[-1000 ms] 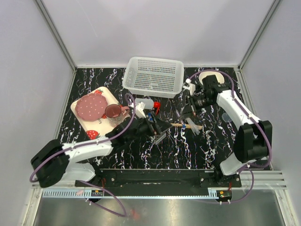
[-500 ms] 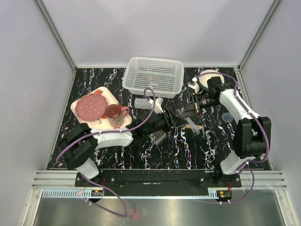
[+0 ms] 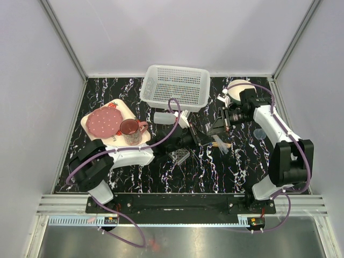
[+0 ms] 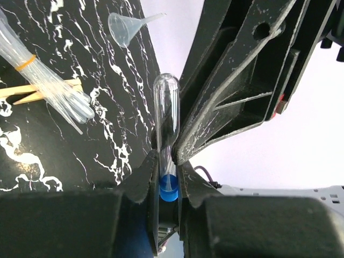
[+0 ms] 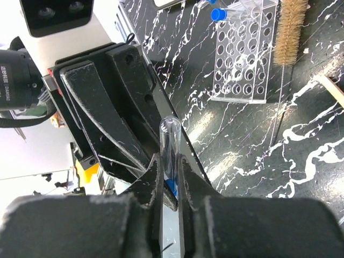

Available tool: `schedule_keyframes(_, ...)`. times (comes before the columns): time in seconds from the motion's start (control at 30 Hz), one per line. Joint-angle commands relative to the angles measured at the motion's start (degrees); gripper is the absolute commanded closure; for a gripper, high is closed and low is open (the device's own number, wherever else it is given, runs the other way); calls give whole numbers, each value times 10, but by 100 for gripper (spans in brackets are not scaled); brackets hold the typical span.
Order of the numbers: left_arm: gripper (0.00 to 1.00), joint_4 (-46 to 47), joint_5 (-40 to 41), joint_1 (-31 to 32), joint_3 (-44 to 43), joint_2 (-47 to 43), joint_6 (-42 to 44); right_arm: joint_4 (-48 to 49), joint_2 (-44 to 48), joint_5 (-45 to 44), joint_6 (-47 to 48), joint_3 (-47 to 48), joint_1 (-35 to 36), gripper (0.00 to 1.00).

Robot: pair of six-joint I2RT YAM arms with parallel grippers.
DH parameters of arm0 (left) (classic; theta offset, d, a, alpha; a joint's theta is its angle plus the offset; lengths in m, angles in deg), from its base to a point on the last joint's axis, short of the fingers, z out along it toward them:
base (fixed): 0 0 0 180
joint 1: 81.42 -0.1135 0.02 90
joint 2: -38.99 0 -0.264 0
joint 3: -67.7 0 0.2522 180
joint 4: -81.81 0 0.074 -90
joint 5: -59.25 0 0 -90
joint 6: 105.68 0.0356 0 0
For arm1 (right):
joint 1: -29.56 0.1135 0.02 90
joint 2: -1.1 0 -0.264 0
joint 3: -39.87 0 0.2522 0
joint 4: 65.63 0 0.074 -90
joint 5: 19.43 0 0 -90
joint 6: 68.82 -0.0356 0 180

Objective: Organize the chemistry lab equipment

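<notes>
Left claw [image 4: 167, 180] pinches the test tube [image 4: 166, 123] — blue cap between its fingers.

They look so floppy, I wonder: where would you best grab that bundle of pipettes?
At the orange band, where the pipettes are bunched tight. They lie flat on the table, across the sticks, so come straight down from above with one finger on each long side. Nearer the loose ends they would likely splay apart.
</notes>
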Motion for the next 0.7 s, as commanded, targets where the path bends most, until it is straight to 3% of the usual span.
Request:
schedule_keyframes(0.0, 100, 28, -56, -4, 30, -24, 19, 7, 45, -8, 12, 0, -7, 78)
schedule_keyframes(0.07, 100, 32, -88, -10, 43, -41, 22, -5, 54, -36, 41, 6, -6, 68)
schedule_keyframes(0.1, 100, 33, -102, -17, 57, -47, 29, -24, 62, -48, 82, 9, -7, 59)
schedule_keyframes(0.2, 100, 13, -168, -34, 78, -79, 51, -81, 82, -94, 196, 31, -6, 43)
schedule_keyframes(0.27, 100, -51, -213, -41, 80, -106, 76, -126, 99, -115, 262, 49, -6, 25)
schedule_keyframes(0.3, 100, -79, -225, -45, 74, -115, 111, -142, 117, -118, 344, 55, -6, 19)
schedule_keyframes(0.33, 100, -108, -246, -45, 69, -123, 131, -157, 128, -119, 388, 59, -6, 1)
schedule_keyframes(0.47, 99, -202, -312, -45, 50, -149, 191, -225, 217, -98, 683, 16, -6, 0)
schedule_keyframes(0.5, 99, -211, -327, -46, 42, -147, 203, -233, 234, -95, 827, -2, -6, 0)
schedule_keyframes(0.6, 99, -251, -375, -44, 21, -136, 225, -276, 277, -107, 1068, -51, 12, 0)
schedule_keyframes(0.67, 99, -255, -404, -44, 17, -126, 226, -285, 271, -124, 1075, -37, 62, 0)
